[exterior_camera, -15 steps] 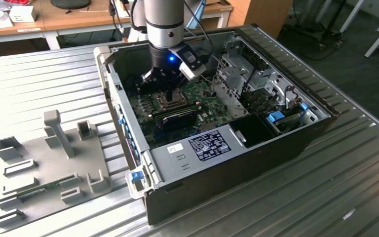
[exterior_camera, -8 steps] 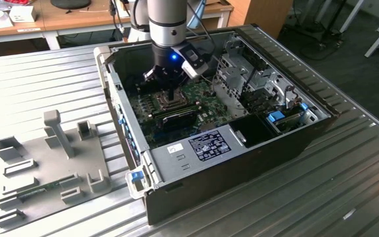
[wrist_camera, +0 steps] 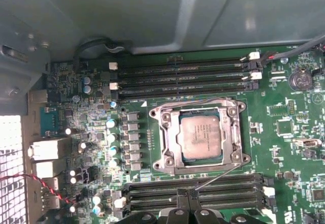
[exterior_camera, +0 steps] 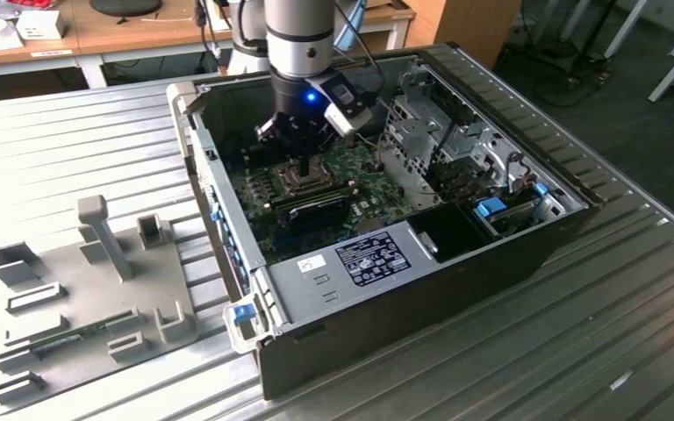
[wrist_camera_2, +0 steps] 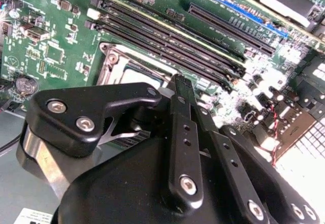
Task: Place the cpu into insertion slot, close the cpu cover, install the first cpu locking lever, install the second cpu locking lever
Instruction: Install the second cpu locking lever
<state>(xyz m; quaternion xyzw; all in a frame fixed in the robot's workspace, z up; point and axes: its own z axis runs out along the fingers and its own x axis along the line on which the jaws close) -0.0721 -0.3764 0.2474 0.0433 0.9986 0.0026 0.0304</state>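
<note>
One cpu point(wrist_camera: 201, 136) lies seated in the insertion slot point(wrist_camera: 167, 159) with the cpu cover point(wrist_camera: 201, 109) down around it. Just beside that socket, over the memory slots point(wrist_camera: 223, 196), the end effector point(wrist_camera: 188, 193) hangs with its fingers pressed together, holding nothing.

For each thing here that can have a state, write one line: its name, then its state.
cpu: seated flat in the insertion slot.
insertion slot: filled by the chip.
cpu cover: closed down around the chip.
gripper: low over the green circuit board, beside the socket.
computer case: lying on its side, open.
</note>
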